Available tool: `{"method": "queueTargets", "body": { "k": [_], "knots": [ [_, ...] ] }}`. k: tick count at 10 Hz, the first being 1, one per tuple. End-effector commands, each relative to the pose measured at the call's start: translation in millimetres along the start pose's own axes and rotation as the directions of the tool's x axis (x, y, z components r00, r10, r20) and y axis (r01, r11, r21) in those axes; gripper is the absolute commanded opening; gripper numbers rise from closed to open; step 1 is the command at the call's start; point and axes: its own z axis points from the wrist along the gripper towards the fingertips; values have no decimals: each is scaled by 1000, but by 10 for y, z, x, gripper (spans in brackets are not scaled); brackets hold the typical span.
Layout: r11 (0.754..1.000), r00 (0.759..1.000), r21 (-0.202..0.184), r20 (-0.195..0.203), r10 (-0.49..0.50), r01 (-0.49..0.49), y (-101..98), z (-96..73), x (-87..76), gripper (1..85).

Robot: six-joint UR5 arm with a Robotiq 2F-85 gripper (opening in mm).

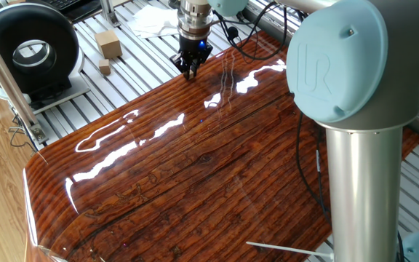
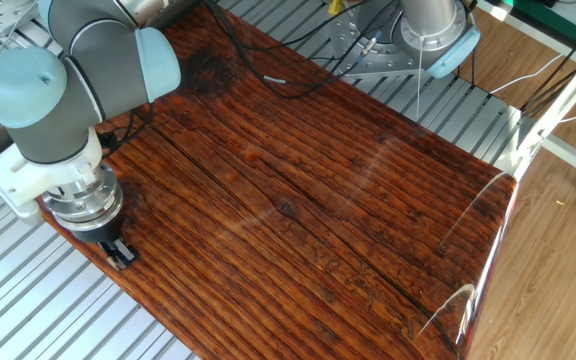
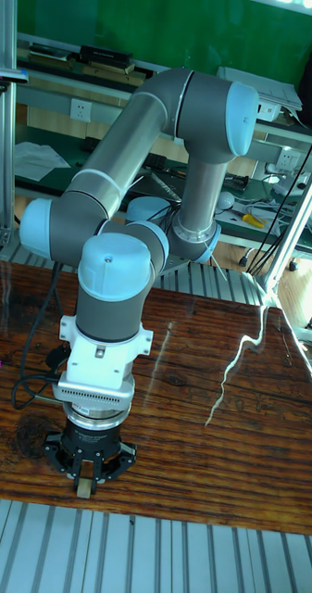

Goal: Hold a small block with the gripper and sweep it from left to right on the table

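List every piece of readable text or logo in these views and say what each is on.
"UR": raised logo on the light-blue round joint cap of the grey arm, in one fixed view.
Nothing else is readable; the shelf items behind the arm in the tall fixed view are too blurred.

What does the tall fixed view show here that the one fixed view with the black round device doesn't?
The tall fixed view shows the small block, a tan cube pinched between the closed fingers at the board's near edge, and only it shows the green wall behind. Only the one fixed view shows the black round device, the bigger tan block and a smaller tan piece on the slatted base. Both show the gripper low over the table edge.
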Motion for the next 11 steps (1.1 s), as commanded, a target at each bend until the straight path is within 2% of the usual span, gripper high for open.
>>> {"method": "queueTargets", "body": {
  "k": [1,11],
  "knots": [
    [1000,1000,-12,3,9,-9,19,-32,-15,10],
    [1000,1000,-13,-6,11,-11,21,-32,9,10]
  ]
}}
